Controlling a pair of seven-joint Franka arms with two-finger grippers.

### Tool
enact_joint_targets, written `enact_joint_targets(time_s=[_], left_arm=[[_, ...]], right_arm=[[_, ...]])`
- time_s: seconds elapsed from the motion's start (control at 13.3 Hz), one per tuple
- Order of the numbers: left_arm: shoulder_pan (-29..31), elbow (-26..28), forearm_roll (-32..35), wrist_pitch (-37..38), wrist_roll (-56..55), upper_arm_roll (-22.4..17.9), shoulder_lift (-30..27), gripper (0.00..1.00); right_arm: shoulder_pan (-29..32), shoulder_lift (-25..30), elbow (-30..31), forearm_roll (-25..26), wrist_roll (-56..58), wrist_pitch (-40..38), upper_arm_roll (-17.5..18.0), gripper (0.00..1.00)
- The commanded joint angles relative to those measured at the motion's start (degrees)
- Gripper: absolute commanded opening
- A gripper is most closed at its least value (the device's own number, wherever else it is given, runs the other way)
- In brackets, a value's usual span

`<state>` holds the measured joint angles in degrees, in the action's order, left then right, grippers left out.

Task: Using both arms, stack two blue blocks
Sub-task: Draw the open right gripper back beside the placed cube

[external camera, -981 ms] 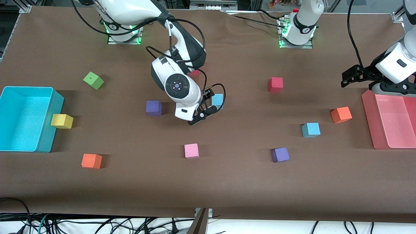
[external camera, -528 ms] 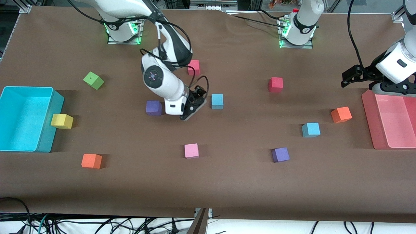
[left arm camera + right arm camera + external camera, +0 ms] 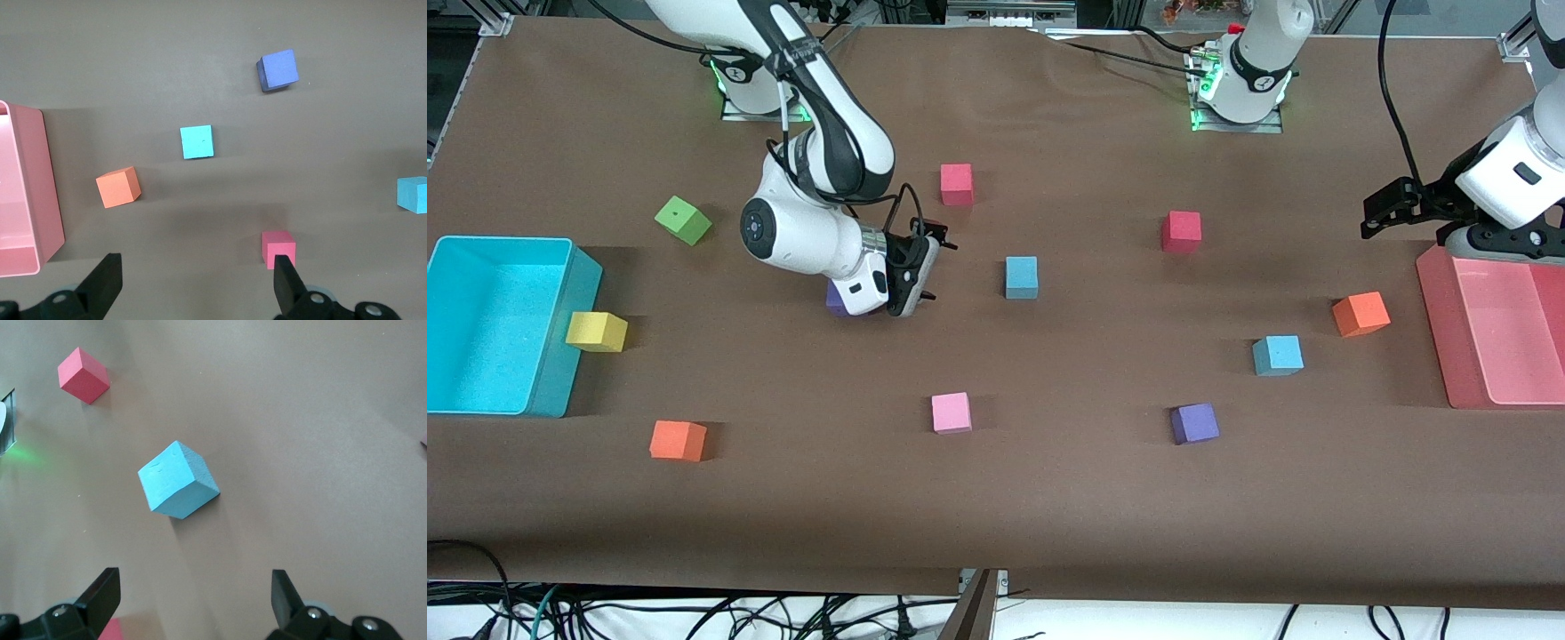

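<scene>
While the right claw [image 3: 925, 267] was close over one blue block [image 3: 1021, 276] a moment ago, it has now pulled away toward the right arm's end of the tabletop [image 3: 1049, 498]. It hangs over bare tabletop between a purple block [image 3: 838, 300] and that blue one, with its fingers wide apart and nothing in them. That blue block sits alone near the middle of the tabletop, and it has not moved. So the pick-up has not happened yet, and by the look of it the stacking is still at the start.

The second blue block [image 3: 1278, 355] sits nearer the front camera, toward the left arm's end, between an orange block [image 3: 1360, 313] and another purple block [image 3: 1194, 423]. The two blue blocks are well apart.

The left claw [image 3: 1392, 209] waits up high beside the pink tray [image 3: 1436, 338]. It is wide open too and holds nothing.

Around the middle blue block the brown top is bare on every side, so a claw has room to come down. A red block [image 3: 956, 184] and a pink block [image 3: 951, 412] are near but not touching it. The second blue block has neighbours close by, so a claw may need more care there.
</scene>
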<state>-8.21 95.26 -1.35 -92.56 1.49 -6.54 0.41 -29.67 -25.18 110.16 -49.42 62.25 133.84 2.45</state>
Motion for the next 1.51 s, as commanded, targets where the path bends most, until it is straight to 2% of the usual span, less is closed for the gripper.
enact_joint_targets(time_s=[0.0, 0.23, 0.38, 0.75, 1.43], left_arm=[[0.22, -0.60, 0.56, 0.80, 0.00, 0.04, 0.20, 1.00], [0.22, -0.60, 0.56, 0.72, 0.00, 0.04, 0.29, 1.00], [0.22, -0.60, 0.56, 0.63, 0.00, -0.05, 0.46, 1.00], [0.30, -0.60, 0.56, 0.54, 0.00, -0.14, 0.64, 1.00], [0.39, -0.87, 0.56, 0.54, 0.00, -0.14, 0.82, 1.00]], right_arm=[[0.32, -2.41, 0.49, -10.03, 9.08, 3.88, 1.42, 1.00], [-0.47, -5.13, 0.40, -27.17, 26.47, 4.93, 1.68, 1.00], [-0.91, -6.89, 0.14, -32.65, 29.85, 8.00, 3.43, 1.00], [-1.62, -9.35, 0.14, -33.11, 32.75, 8.99, 4.32, 1.00], [-1.18, -9.44, 0.49, -33.20, 36.27, 6.97, 4.23, 1.00]])
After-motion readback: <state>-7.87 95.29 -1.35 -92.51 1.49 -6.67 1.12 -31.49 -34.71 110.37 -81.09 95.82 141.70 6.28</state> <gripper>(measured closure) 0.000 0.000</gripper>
